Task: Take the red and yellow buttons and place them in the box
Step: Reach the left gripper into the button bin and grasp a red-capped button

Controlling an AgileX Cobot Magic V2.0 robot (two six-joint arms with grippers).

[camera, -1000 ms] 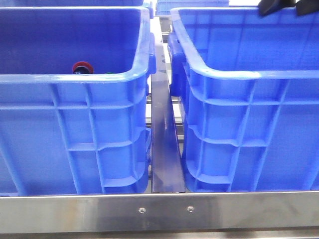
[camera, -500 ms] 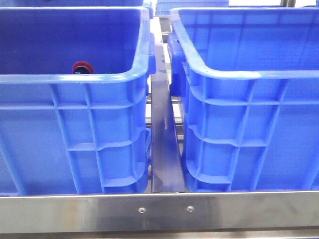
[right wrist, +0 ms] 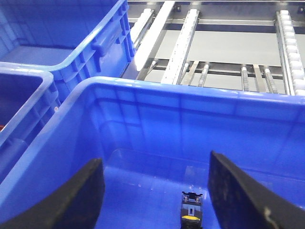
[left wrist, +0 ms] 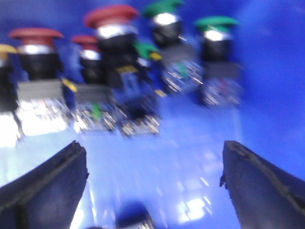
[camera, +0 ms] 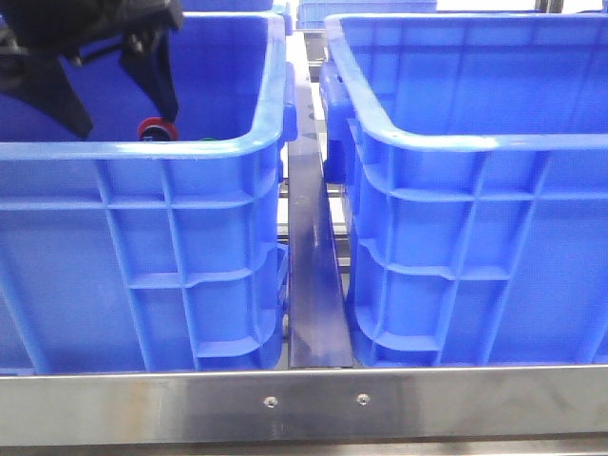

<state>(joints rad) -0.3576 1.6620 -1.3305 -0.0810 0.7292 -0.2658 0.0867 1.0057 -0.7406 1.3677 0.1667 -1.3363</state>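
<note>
My left gripper [camera: 128, 116] hangs open inside the left blue crate [camera: 142, 150], its dark fingers [camera: 157, 81] just above a red button [camera: 158, 127]. The blurred left wrist view has the gripper [left wrist: 153, 145] open and empty in front of a cluster of upright buttons: red ones [left wrist: 110, 19], a yellow one [left wrist: 4, 50] at the frame edge, and green ones [left wrist: 217, 23]. My right gripper [right wrist: 156, 160] is open and empty over the box [right wrist: 157, 93], the right crate [camera: 456, 142]. A black button [right wrist: 192, 211] lies on the box's floor between the fingers.
A narrow metal channel [camera: 312, 285] separates the two crates, and a steel rail [camera: 304, 404] runs along the front. Roller conveyor tracks [right wrist: 183, 45] lie beyond the box. Another blue crate [right wrist: 71, 43] stands behind the left one.
The left gripper has come into the front view and dropped into the left crate above the red button. A dark arm part at the top right a second ago has gone.
</note>
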